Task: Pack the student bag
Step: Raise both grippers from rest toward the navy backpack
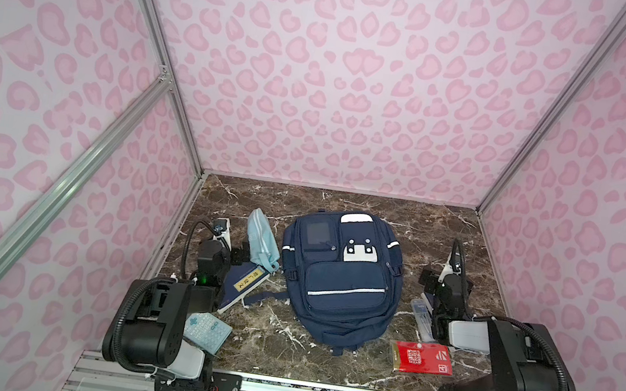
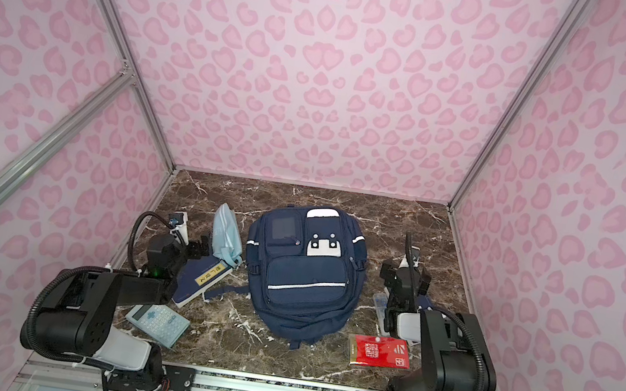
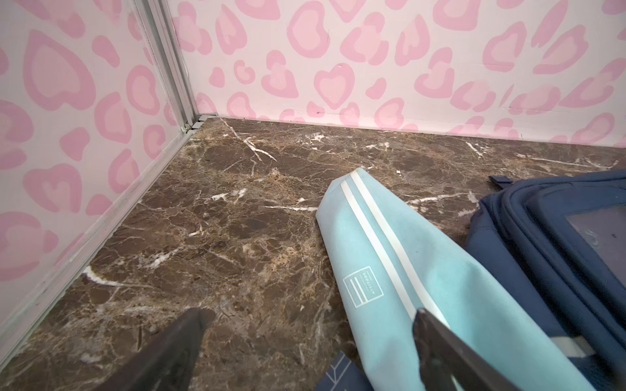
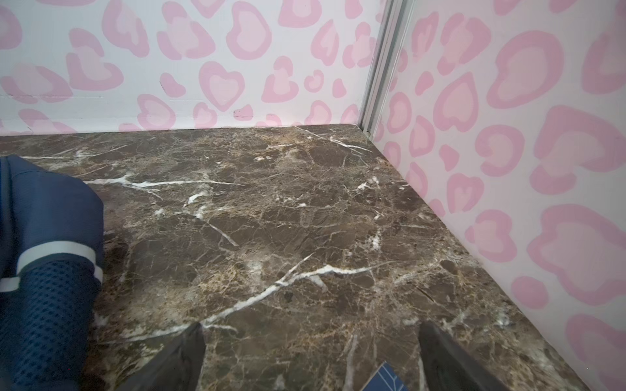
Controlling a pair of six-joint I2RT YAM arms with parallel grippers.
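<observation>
Brown marble tabletop, pink heart-print walls. In both top views the student bag is seen lying flat at centre, between the arms.

Left wrist view: left gripper is spread wide, nothing held; light-blue pouch lies beside the bag.

Right wrist view: right gripper is spread wide, nothing held, over marble.

Left pincer jaws spread wide, empty. Right pincer same. Both arms folded low, reaching forward.

The student bag lies mid-tabletop. Just left of it lies a pouch, its near end over a book. A calculator sits front left, a packet front right.
</observation>
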